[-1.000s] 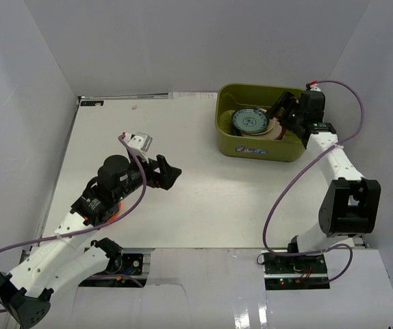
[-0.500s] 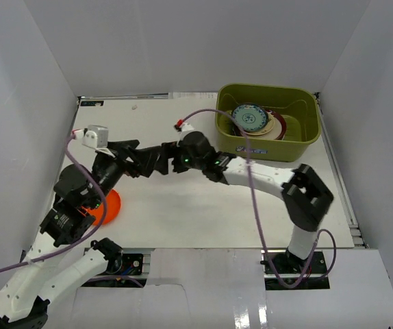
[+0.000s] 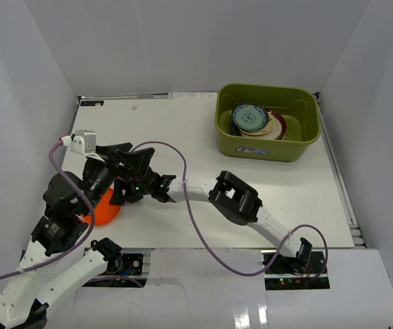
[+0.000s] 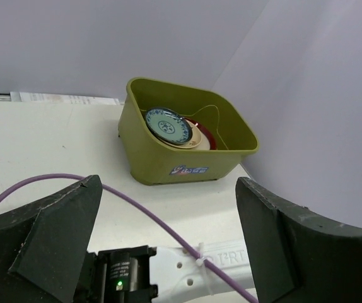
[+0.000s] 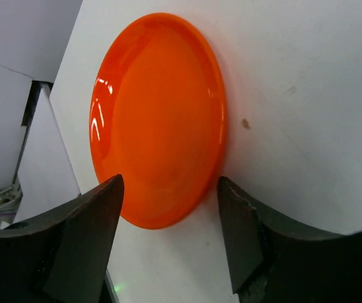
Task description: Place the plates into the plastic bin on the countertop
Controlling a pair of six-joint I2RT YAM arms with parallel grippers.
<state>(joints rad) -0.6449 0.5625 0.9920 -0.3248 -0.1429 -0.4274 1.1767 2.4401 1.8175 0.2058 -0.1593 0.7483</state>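
The orange plate (image 3: 102, 210) lies flat on the countertop (image 3: 203, 161) at the near left. In the right wrist view it (image 5: 159, 120) fills the middle. My right gripper (image 5: 168, 240) is open and empty, its fingers either side of the plate's near rim, not touching. From above the right gripper (image 3: 119, 195) sits at the plate's right edge. My left gripper (image 3: 133, 159) hovers just above the right forearm, open and empty (image 4: 168, 233). The olive-green bin (image 3: 268, 133) at the back right holds a stack of plates, with the blue-green patterned plate (image 3: 249, 118) (image 4: 167, 125) on top.
The right arm (image 3: 234, 199) stretches across the near half of the table, with its purple cable (image 3: 183, 164) looped above it. White walls close in the left, back and right. A paper strip (image 3: 183, 96) lies along the back edge.
My right arm has swung from the bin across to the near left and now stands open at the orange plate. My left arm has drawn back and to the left.
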